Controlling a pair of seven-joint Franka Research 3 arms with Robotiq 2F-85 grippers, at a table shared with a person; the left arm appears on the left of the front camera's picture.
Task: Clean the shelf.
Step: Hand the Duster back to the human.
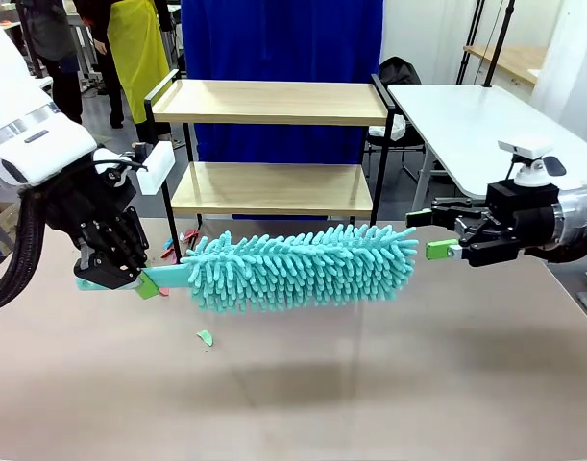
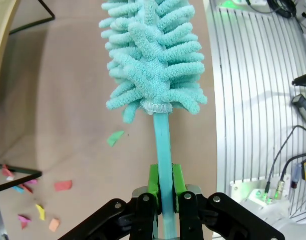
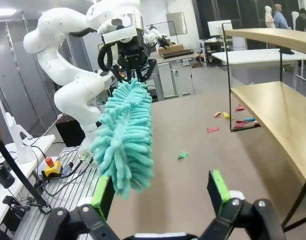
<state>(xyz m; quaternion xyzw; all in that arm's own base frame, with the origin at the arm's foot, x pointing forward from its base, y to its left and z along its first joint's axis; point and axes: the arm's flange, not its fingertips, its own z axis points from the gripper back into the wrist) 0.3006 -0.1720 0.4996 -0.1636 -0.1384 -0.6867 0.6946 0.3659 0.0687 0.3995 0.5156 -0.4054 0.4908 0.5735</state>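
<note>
A teal fluffy duster (image 1: 303, 267) hangs level above the brown table, its flat handle (image 2: 163, 150) clamped by my left gripper (image 1: 130, 279), which is shut on it. The duster's head (image 3: 126, 140) points toward my right gripper (image 1: 437, 235), which stands open just beyond the tip with nothing between its green pads (image 3: 218, 186). The shelf (image 1: 274, 144), two light wooden boards in a thin black frame, stands at the table's far side behind the duster; its boards look bare. The shelf's boards (image 3: 273, 100) run along the right of the right wrist view.
Small coloured paper scraps (image 1: 183, 240) lie on the table by the shelf's left leg, and one green scrap (image 1: 206, 337) lies nearer the front. A white table (image 1: 485, 115) stands at the back right. People stand far back left.
</note>
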